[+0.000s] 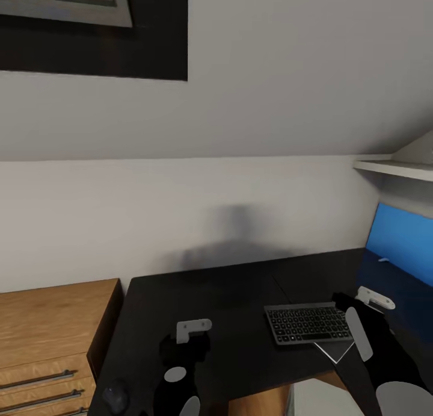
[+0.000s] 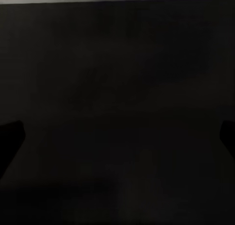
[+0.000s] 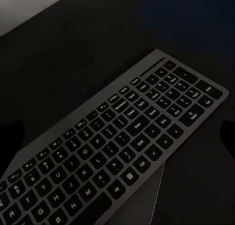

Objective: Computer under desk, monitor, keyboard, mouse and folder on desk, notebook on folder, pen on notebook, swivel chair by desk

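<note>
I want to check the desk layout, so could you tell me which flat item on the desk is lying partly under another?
The notebook, a pale grey rectangle: its corner pokes out from beneath the keyboard, which rests over it. The blue screen stands apart at the desk's right end.

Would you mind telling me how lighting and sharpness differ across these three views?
Head view: evenly lit, soft shadow on the wall above the desk. Left wrist view: nearly black, featureless. Right wrist view: dim, but the keyboard legends stay readable, slightly soft.

Matt black desk (image 1: 228,295); wood-grain cabinet (image 1: 54,325) with metal handles.
</note>
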Tool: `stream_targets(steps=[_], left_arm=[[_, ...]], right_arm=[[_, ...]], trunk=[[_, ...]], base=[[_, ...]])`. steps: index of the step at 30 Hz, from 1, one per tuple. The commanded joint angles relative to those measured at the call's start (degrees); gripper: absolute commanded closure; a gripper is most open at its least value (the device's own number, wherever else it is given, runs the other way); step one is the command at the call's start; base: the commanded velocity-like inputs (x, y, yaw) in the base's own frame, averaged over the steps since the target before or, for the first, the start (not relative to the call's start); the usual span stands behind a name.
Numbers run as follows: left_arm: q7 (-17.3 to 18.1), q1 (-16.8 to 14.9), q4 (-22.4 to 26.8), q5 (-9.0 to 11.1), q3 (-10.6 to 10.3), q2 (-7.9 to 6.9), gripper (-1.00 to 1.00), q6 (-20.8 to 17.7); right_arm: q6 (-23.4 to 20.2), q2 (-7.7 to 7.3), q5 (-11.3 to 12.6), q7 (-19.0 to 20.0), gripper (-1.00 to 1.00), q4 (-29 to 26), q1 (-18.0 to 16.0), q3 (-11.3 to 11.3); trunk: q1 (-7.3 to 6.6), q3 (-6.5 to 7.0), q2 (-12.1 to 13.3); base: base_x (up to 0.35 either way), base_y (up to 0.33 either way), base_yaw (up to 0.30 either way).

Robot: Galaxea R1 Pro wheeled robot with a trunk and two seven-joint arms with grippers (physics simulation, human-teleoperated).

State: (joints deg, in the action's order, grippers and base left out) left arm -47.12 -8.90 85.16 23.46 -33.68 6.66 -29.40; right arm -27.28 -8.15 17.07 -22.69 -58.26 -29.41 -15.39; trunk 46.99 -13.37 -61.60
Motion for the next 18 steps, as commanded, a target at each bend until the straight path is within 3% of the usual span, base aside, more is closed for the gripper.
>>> stream_targets(steps=[1,3,11,15,16,17,18], left_arm=[[-0.49,-0.07,0.05,0.57,-0.08,-0.02,-1.00,-0.18],[-0.58,-0.07,0.01,1.45,-0.07,-0.02,-1.00,-0.14],[-0.60,-0.07,0.00,1.75,-0.08,0.00,-1.00,-0.13],[-0.60,-0.07,0.00,1.76,-0.07,0.00,-1.00,-0.13],[-0.60,-0.07,0.02,1.76,-0.10,0.01,-1.00,-0.13],[-0.60,-0.07,0.06,1.77,-0.19,0.01,-1.00,-0.13],[-0.60,-0.07,0.06,1.77,-0.20,0.01,-1.00,-0.13]], right_arm=[[-0.14,-0.02,0.60,-0.43,-1.00,-0.08,-0.03,0.05],[-0.14,-0.02,0.57,-0.42,-1.00,-0.04,-0.03,0.09],[-0.02,-0.11,0.42,-0.32,-1.00,-0.06,-0.03,1.87],[0.03,-0.31,0.30,-0.15,-1.00,-0.01,0.00,2.06],[0.17,-0.39,-0.01,0.19,-1.00,0.12,0.02,2.11],[1.65,-0.56,-2.27,2.54,-1.00,1.49,0.04,2.27],[2.19,-0.59,-2.96,3.30,-1.00,1.96,0.04,2.30]], trunk=[[-0.22,0.10,0.36],[-0.66,0.46,1.16],[-2.42,1.90,4.37],[-2.42,1.90,4.37],[-2.42,1.90,4.37],[-2.42,1.90,4.37],[-2.42,1.90,4.37]], base=[[0.000,0.000,-0.001],[0.000,0.000,0.000],[0.000,0.000,0.000],[0.000,0.000,0.000],[0.000,0.000,0.000],[0.000,0.000,0.000],[0.000,0.000,0.000]])
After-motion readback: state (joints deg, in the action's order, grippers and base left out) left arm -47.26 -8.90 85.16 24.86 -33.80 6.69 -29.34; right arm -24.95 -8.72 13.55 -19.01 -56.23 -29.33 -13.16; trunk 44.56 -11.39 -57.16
